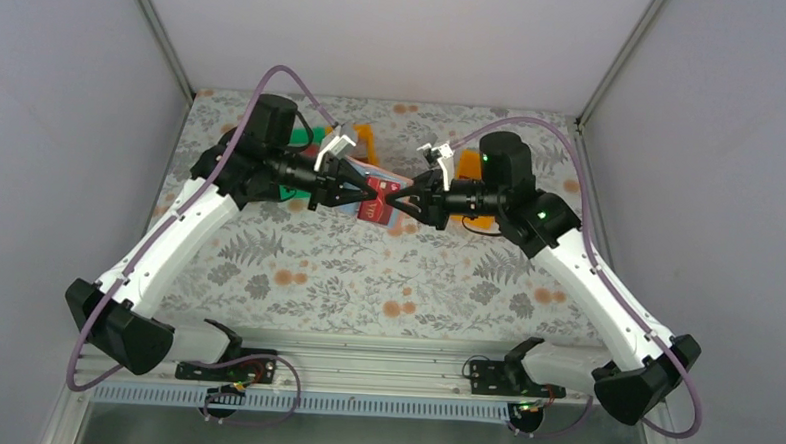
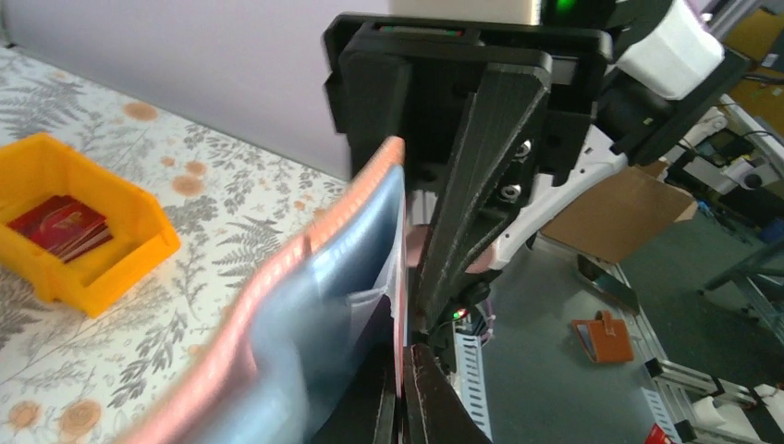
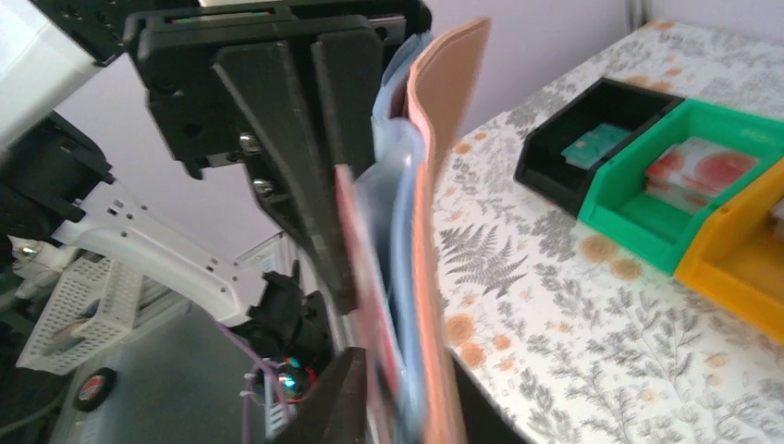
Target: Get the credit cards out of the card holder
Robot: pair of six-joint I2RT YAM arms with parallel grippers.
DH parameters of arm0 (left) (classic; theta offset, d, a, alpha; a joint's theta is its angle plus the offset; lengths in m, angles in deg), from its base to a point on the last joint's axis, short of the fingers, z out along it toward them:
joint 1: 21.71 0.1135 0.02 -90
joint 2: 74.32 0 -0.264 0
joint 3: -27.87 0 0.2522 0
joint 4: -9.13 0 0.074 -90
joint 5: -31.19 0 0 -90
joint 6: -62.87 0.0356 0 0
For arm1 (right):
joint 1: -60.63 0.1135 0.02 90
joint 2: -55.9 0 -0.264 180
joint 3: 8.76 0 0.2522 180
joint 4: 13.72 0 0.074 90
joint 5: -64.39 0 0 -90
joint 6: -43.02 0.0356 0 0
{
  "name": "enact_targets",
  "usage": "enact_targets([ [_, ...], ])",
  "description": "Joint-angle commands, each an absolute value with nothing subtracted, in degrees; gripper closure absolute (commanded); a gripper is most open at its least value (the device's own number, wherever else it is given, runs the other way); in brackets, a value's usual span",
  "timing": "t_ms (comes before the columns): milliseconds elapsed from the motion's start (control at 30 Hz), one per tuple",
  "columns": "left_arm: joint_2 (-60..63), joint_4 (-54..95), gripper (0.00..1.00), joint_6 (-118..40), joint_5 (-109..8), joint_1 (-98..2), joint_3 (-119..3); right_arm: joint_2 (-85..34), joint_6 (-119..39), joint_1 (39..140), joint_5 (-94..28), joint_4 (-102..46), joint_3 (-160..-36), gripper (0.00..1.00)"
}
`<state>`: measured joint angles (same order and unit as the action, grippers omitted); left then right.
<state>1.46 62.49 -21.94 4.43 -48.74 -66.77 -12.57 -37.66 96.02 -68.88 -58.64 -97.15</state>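
Observation:
The card holder (image 1: 369, 178) is held in the air between both grippers, above the back middle of the table. Its brownish-pink cover (image 3: 434, 185) and blue-grey sleeves (image 2: 314, 305) stand on edge. My right gripper (image 1: 401, 200) is slightly open and opening at the holder's end, with cover, sleeves and card between its fingers (image 3: 407, 365). My left gripper (image 1: 357, 194) is shut on the thin edge of a dark red credit card (image 1: 375, 199), seen edge-on between its fingers (image 2: 404, 388). The card (image 3: 356, 250) lies against the sleeves. How far it sits inside a pocket is hidden.
An orange bin (image 2: 65, 231) holds dark red cards. A black bin (image 3: 592, 129) holds a teal card, a green bin (image 3: 684, 185) holds a whitish-pink card, and an orange bin (image 3: 740, 250) sits beside them. The bins stand at the table's back (image 1: 362, 141).

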Motion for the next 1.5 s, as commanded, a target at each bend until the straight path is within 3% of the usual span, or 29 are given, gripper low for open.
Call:
enact_targets([
  [0,-0.15,61.11,0.98,-21.21,10.71,-49.61,-66.71,-10.83,-37.26,95.13,-69.8,-52.94,-93.68,0.65],
  [67,-0.28,60.06,0.98,-22.45,10.73,-48.8,-66.24,-9.79,-37.28,94.86,-70.89,-52.78,-92.31,0.55],
  [200,0.03,59.69,0.98,-22.62,11.34,-47.9,-66.73,-8.38,-37.24,94.51,-71.84,-52.71,-89.42,0.54],
  [267,0.02,59.8,0.98,-22.4,11.9,-47.91,-66.6,-7.89,-37.08,94.38,-72.97,-52.22,-88.43,0.62],
  [433,-0.14,60.48,0.98,-20.99,11.98,-47.91,-65.73,-7.21,-37.34,94.06,-74.75,-51.75,-88.21,0.95],
  [500,-0.19,60.75,0.98,-20.42,11.89,-47.91,-65.59,-7.13,-37.56,94.02,-75.36,-51.74,-88.62,0.96],
  [533,-0.13,61.19,0.96,-19.98,11.71,-47.91,-65.7,-7.12,-37.7,93.9,-75.44,-51.93,-88.9,0.96],
  [633,-0.05,62.76,0.66,-18.66,11.65,-47.5,-66.41,-6.69,-38.69,93.49,-75.31,-52.53,-89.31,0.96],
  [667,-0.05,62.85,0.64,-18.64,11.88,-47.05,-66.41,-6.46,-38.92,93.3,-75.34,-52.61,-89.25,0.96],
  [800,0.27,62.18,0.72,-19.68,15.0,-44.85,-65.43,-6.46,-39.0,92.51,-76.22,-52.79,-89.56,0.96],
  [1133,1.69,60.25,0.77,-21.08,13.61,-45.69,-65.14,-8.4,-39.63,92.42,-79.57,-52.86,-90.94,0.96],
  [1233,2.07,60.32,0.95,-21.2,13.13,-45.7,-65.17,-8.7,-39.97,92.38,-80.08,-53.05,-91.28,0.96],
  [1267,2.08,60.37,0.97,-21.16,13.32,-45.69,-65.09,-8.7,-40.06,92.36,-80.1,-53.11,-91.31,0.96],
  [1467,1.4,62.13,0.98,-19.54,17.04,-44.58,-64.78,-7.87,-40.77,91.79,-79.92,-53.69,-90.5,0.96],
])
